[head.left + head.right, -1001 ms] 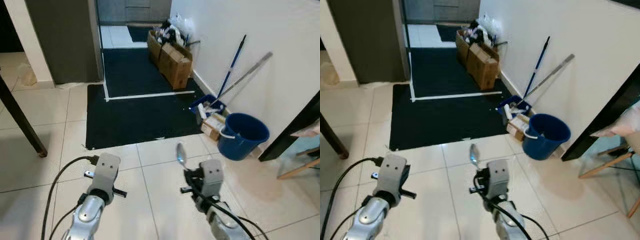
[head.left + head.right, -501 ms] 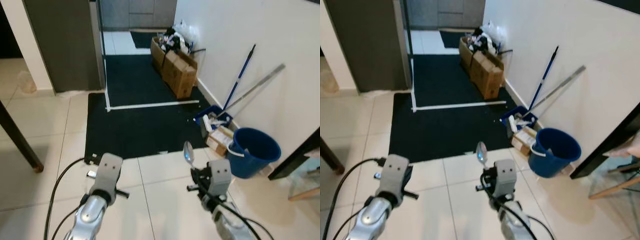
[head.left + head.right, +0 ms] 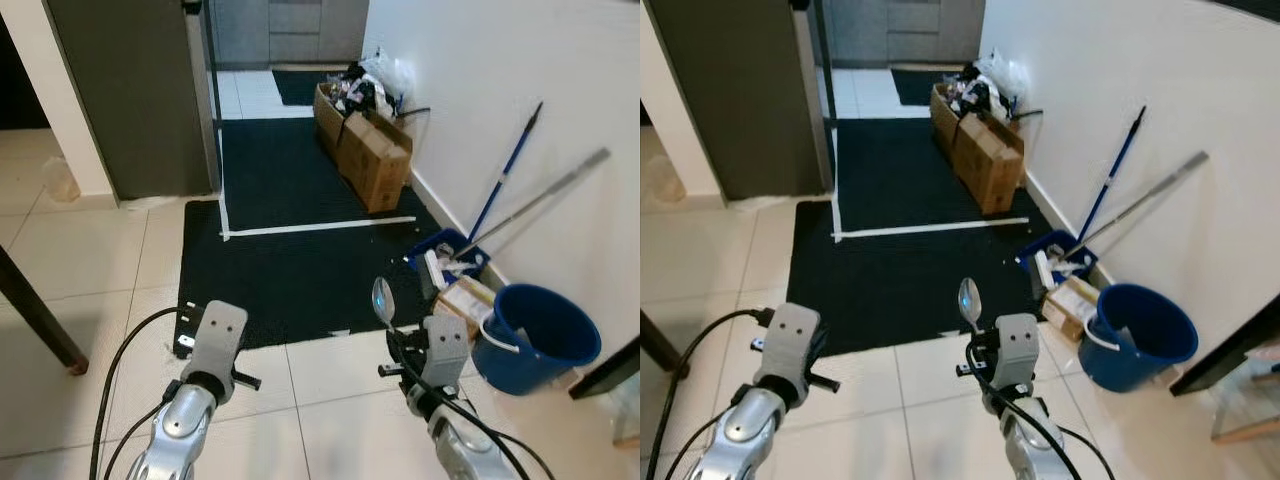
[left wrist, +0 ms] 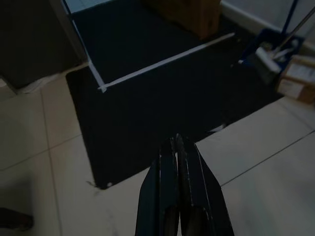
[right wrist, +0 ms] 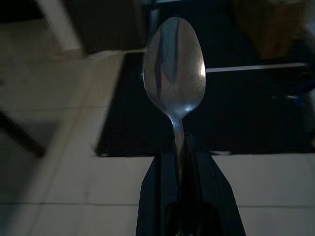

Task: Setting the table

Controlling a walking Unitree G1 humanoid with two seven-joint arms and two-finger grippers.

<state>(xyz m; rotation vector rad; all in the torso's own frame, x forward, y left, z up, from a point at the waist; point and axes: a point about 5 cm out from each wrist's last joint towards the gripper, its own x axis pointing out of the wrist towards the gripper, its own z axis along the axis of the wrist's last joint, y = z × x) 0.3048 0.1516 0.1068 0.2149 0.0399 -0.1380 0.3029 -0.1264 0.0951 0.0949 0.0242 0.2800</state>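
Right gripper pinches the spoon by its handle, bowl at 12 o'clock. I read the left gripper as pressed together, empty; the head view adds a blue bucket at 3 o'clock.

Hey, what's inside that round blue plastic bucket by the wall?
The blue plastic bucket shows its blue inner wall, something greyish inside and a white handle at the near rim. Its bottom is hidden by the near wall, so whether it holds anything else cannot be told.

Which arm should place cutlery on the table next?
Right. The right gripper is already shut on the spoon, bowl pointing up. The left gripper is shut and holds nothing. A dark table leg stands at the robot's left.
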